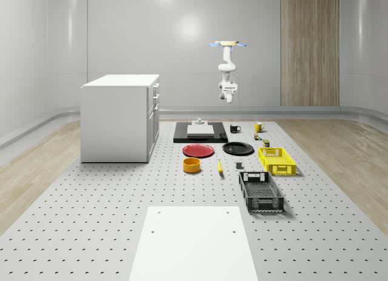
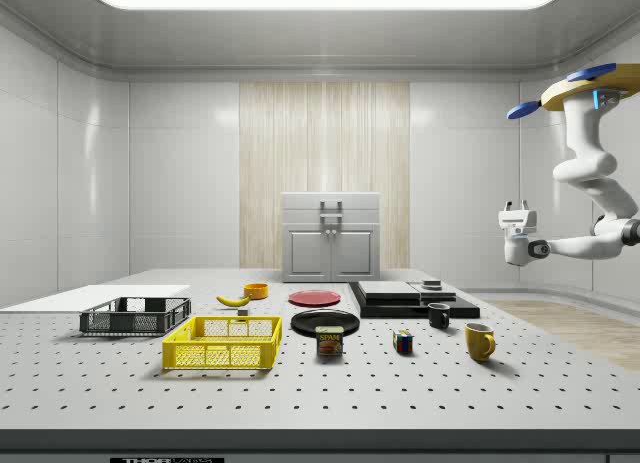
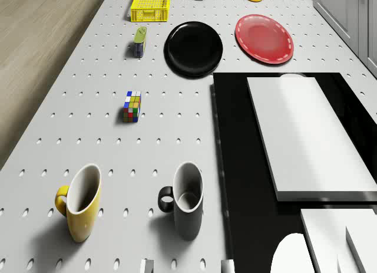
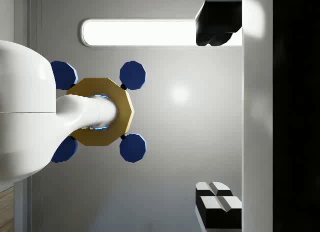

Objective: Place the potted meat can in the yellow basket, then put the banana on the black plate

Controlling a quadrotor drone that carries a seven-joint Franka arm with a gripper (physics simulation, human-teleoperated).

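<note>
Step 1, grasp not begun. Drone (image 2: 588, 87) hovering high over table (image 2: 100, 403) far end; gripper (image 2: 518, 209) spread, empty, aimed up. Potted meat can (image 2: 330, 341) on table just beyond yellow basket (image 2: 222, 343). Next: swing arm down, descend onto can.

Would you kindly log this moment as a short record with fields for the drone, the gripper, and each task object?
drone: hovers high above the table's far end, past the mugs
gripper: in the air, well above the table, holding nothing
potted meat can: upright on the table beside the yellow basket
yellow basket: nothing inside
banana: lying on the table
black plate: bare
</note>
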